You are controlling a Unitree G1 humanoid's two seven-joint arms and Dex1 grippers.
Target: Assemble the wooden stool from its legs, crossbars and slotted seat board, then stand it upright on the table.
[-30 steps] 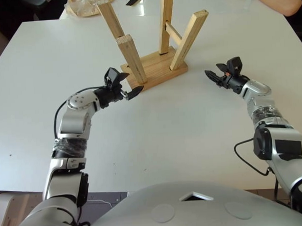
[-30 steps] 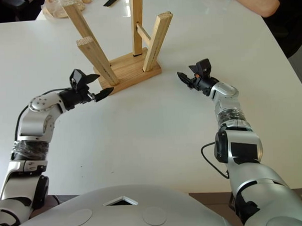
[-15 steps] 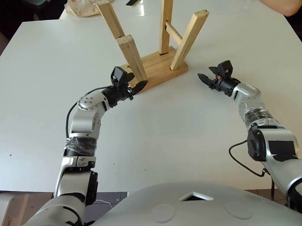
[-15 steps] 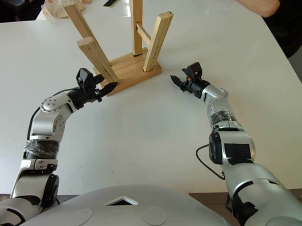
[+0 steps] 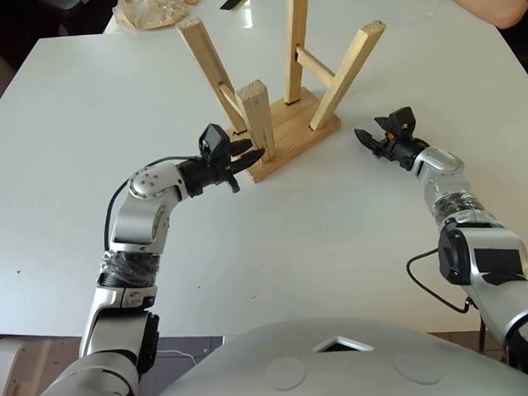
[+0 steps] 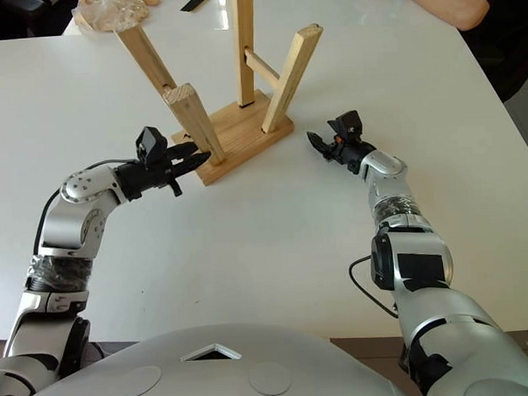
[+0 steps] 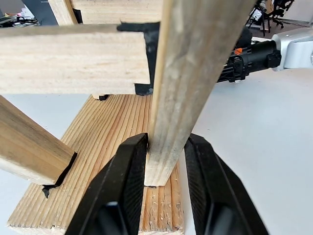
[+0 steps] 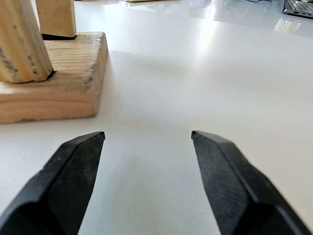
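Pale wood, one stool point(image 5: 287, 118), assembled in appearance and lying inverted on the white table point(image 5: 275, 250). The board point(image 5: 280, 153) is flat on the surface, four legs point upward, and one crossbar point(image 5: 315, 64) is seen bridging the far pair.

Left pincer point(image 7: 165, 147): set at the foot of the nearest leg point(image 5: 259, 119), where that leg enters the board. Its black fingers point(image 7: 122, 181) lie one against each face of the leg, pinching it. The board sits directly under and ahead of the tips; the other legs rise beyond.

Right pincer point(image 8: 146, 134): low over the table, fingers spread wide with nothing between them. The board's corner lies just ahead of the tips, near but apart.

Step in hand, as judged: joinery looks complete, and what remains is turning the stool onto its feet. The left pincer has its hold; the right has yet to take one.

Next move, as judged: the right pincer needs to advance and take a leg or the board's edge on its own side. Both arms then lift and roll the stool until the legs face down. A hold so low on a leg gives little leverage, so a slip or twist is likely if one arm turns alone.
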